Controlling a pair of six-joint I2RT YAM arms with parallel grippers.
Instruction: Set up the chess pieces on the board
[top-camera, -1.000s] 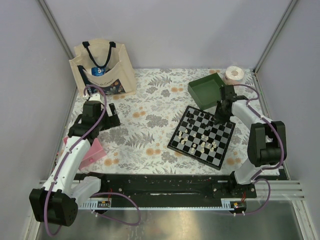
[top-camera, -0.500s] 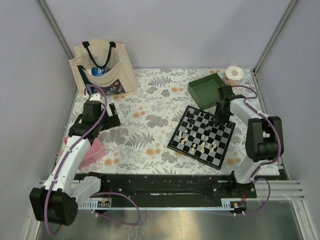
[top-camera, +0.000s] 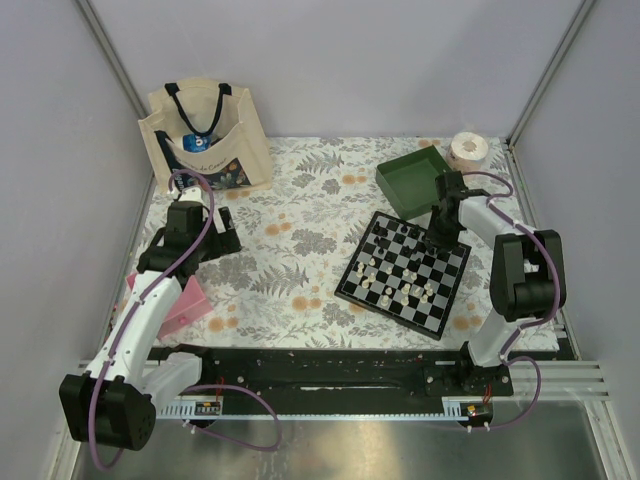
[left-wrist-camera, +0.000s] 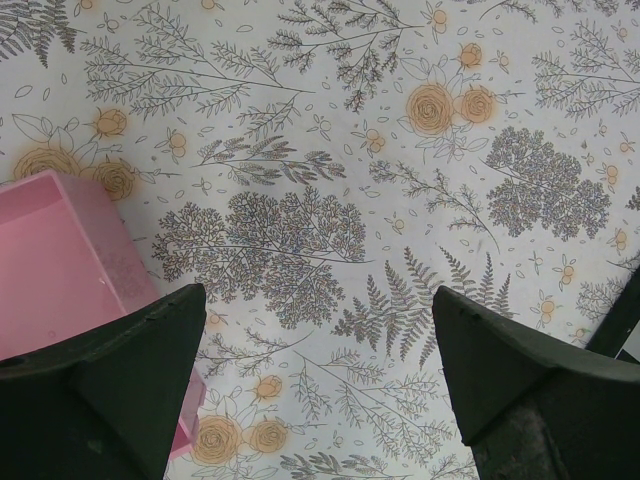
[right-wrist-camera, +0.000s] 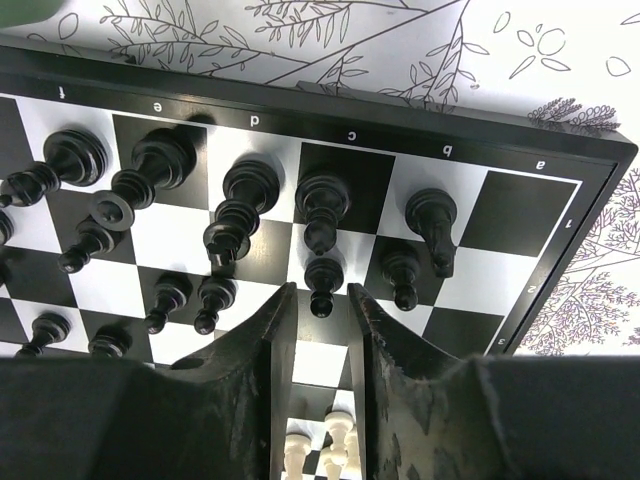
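The board (top-camera: 390, 311) lies right of centre, with black chess pieces (top-camera: 398, 238) on its far side and cream-white ones (top-camera: 405, 292) on its near side. My right gripper (top-camera: 443, 232) hangs low over the board's far right part. In the right wrist view the board's lettered border (right-wrist-camera: 300, 105) runs along the top. There my right gripper (right-wrist-camera: 321, 290) is open by a narrow gap, with a standing black pawn (right-wrist-camera: 322, 275) between the fingertips and free on both sides. More black pieces (right-wrist-camera: 240, 215) stand in two rows beyond. My left gripper (top-camera: 228, 228) (left-wrist-camera: 318, 295) is wide open over the bare floral cloth.
A green tray (top-camera: 412, 180) sits just beyond the board, with a tape roll (top-camera: 467, 150) behind it. A tote bag (top-camera: 205, 135) stands at the far left. A pink box (top-camera: 185, 305) (left-wrist-camera: 60, 260) lies beside my left arm.
The right arm's elbow has shifted slightly while its gripper stays over the board's far right part. The left arm has not moved.
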